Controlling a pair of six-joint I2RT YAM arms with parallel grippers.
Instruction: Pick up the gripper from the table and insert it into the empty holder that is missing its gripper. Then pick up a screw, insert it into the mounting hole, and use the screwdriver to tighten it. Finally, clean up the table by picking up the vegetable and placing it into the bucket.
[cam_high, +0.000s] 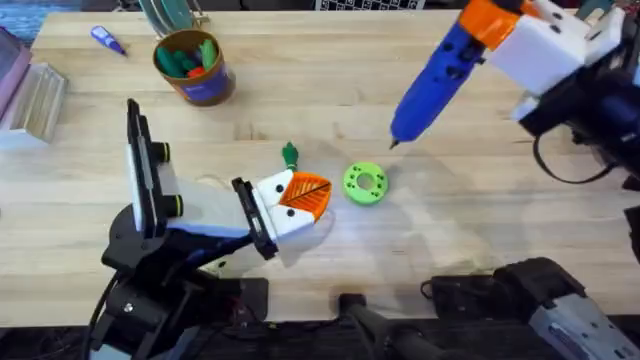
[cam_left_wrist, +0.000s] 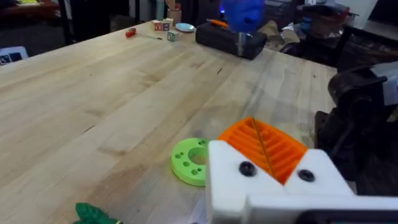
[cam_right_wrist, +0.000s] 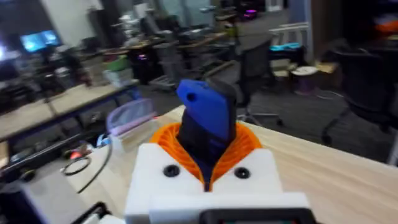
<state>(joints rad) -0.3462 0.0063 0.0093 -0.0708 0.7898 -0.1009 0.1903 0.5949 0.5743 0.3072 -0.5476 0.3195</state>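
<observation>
right jaws clamp the screwdriver above bare table; left jaws closed.

Bare wooden table lies open between the orange-brown tin bucket and the blue pen-shaped screwdriver; the green perforated disc sits below its tip.

The surface is pale butcher-block wood with visible plank seams, evenly lit from above. Beyond its far edge the room is dim and crowded: long workbenches loaded with equipment, a glowing monitor off to one side, and dark office chairs standing on a grey floor.
</observation>
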